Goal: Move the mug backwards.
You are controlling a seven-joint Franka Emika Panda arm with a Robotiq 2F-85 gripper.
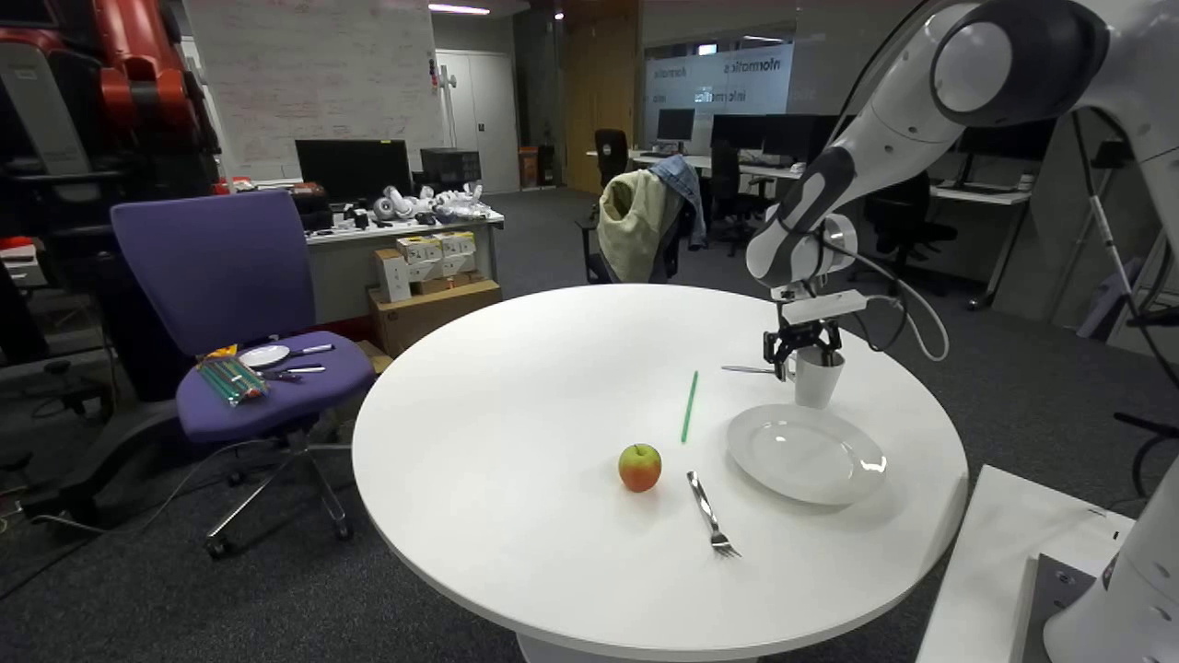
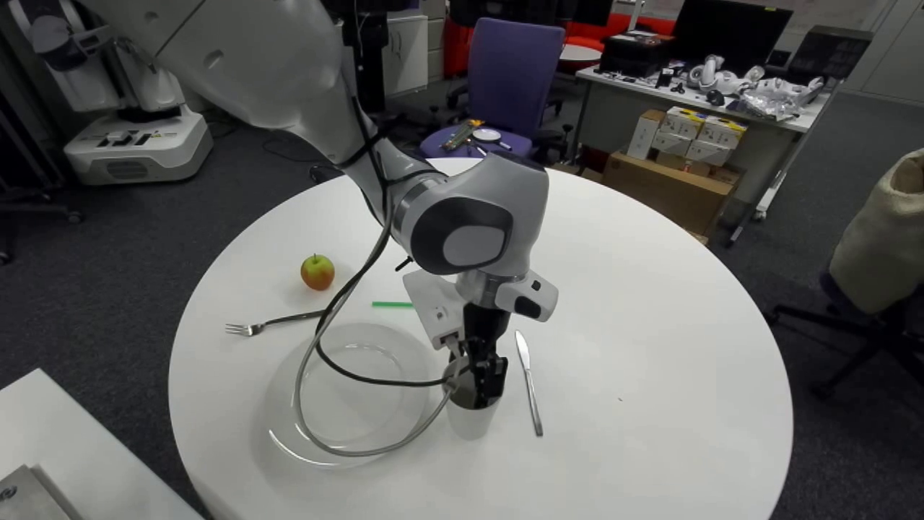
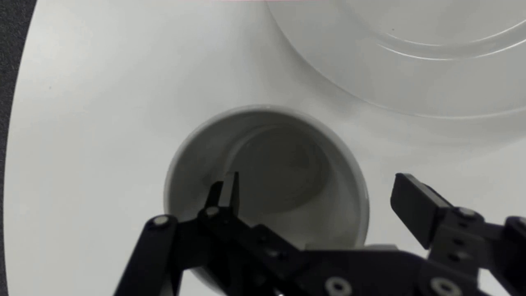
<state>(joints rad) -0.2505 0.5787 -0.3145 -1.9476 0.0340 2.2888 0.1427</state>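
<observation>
The white mug stood upright on the table, just beside the plate; my pincer was spread, clamping nothing, one finger at the mug's mouth, the other outside the wall; I judged the mug light, stiff, slippery and apt to chip, best pinched by the wall near the rim; my knuckles hid part of that rim in the wrist view; its handle was hard to make out; the inner finger's depth I could not tell.

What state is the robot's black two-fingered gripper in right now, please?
Black two-fingered gripper: open, holding nothing; one finger inside the small plain white mug, the other outside.
</observation>
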